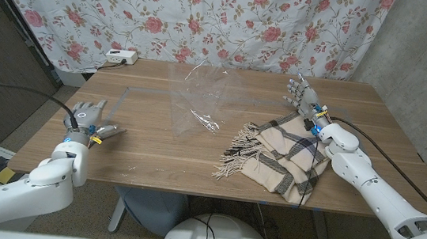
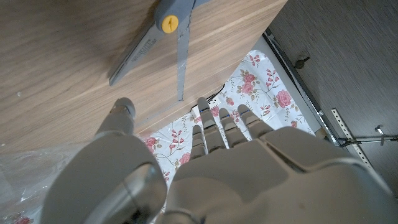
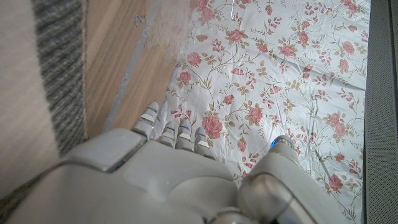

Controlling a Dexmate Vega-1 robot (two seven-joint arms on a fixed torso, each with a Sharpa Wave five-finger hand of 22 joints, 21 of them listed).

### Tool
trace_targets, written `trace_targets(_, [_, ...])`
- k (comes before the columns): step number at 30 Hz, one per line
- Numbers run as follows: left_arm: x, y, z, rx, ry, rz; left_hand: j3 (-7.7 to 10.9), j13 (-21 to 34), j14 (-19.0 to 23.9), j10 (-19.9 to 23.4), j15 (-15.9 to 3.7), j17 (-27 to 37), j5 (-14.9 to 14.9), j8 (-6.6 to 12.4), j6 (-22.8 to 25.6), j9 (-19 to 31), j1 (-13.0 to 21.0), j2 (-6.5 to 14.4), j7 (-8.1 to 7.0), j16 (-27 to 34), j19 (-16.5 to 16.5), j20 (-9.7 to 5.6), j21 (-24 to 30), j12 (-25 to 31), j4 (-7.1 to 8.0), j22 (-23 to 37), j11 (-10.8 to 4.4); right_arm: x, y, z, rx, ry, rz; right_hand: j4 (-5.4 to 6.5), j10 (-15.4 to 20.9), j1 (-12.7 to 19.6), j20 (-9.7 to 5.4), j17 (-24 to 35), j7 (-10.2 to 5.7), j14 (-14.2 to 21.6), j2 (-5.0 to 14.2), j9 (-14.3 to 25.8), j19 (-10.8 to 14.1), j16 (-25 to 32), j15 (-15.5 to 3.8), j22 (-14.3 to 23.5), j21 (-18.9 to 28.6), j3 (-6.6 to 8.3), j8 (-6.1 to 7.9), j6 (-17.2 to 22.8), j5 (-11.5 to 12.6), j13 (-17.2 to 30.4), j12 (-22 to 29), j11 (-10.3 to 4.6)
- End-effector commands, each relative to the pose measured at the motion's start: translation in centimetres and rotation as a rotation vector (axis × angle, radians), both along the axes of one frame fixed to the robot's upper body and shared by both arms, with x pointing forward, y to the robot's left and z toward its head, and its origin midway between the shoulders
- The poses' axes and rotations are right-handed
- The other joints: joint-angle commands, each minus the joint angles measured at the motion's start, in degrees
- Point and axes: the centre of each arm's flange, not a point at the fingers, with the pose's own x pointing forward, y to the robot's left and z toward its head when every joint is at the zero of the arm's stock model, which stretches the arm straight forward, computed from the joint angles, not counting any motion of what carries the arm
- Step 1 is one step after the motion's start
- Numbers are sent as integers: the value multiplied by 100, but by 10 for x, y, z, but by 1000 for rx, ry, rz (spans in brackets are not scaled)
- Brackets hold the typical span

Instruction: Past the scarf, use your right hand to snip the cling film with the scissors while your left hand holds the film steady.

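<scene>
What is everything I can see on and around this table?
table: one, brown wood, centre of the scene
cling film: one clear crumpled sheet, middle of the table toward the back
scarf: one, beige with dark checks and fringes, right front of the table
scissors: one pair, grey handles with a yellow pivot, left front of the table
white box: one, back left corner
curtain: one, white with red roses, behind the table
left hand: one, grey, open beside the scissors
right hand: one, grey, open behind the scarf
</scene>
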Motion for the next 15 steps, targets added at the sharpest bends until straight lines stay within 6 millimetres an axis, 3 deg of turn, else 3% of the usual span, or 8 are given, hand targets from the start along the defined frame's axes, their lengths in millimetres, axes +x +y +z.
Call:
trace_targets(1, [3, 0, 2, 17, 29, 11, 45, 20, 68, 69, -12, 21, -2, 57, 114, 8, 128, -16, -4, 30, 70, -7, 19, 19, -9, 34, -8, 0, -4, 2, 0, 2, -4, 12, -13, 62, 20, 17, 8, -5, 19, 26, 6, -7, 16, 12, 20, 52, -2, -53, -2, 4, -3, -17])
trace_targets(3, [3, -1, 2, 22, 29, 11, 41, 26, 46, 147, -22, 25, -6, 69, 153, 8, 167, -21, -20, 11, 70, -10, 9, 44, -7, 36, -21, -1, -5, 2, 5, 2, -5, 12, -15, 63, 22, 17, 9, -5, 20, 26, 7, -6, 15, 12, 19, 52, -2, -54, -2, 4, -4, -19])
trace_targets(5, [3, -2, 2, 29, 33, 11, 77, 41, -8, 254, -20, 27, 4, 73, 175, 9, 300, 22, -47, -22, 32, -6, -22, 70, -22, 36, -155, -1, -5, 2, 9, 3, -7, 12, -17, 63, 20, 17, 8, -1, 20, 26, 5, -5, 12, 12, 18, 52, -1, -54, -3, 4, -5, -21])
trace_targets(9, [2, -2, 0, 28, 42, 11, 187, 72, -121, 255, -11, 25, 31, 77, 200, 10, 628, 120, -74, -80, -56, 16, -76, 43, -67, 31, -157, -1, -5, 1, 16, 4, -7, 14, -15, 74, 9, 18, 7, -7, 46, 26, 3, -7, 11, 12, 16, 65, -1, -55, -1, 4, -5, -19])
trace_targets(15, [0, -3, -1, 42, 57, 11, 118, 98, -171, 261, 15, 26, -3, 63, 195, 9, 639, 8, -93, -103, -143, 53, -112, 22, -20, 29, -186, -3, -5, 4, 13, -5, -11, 15, -14, 89, 3, 18, 7, -5, 75, 26, 0, -6, 8, 12, 14, 80, -1, -57, 0, 5, -5, -21])
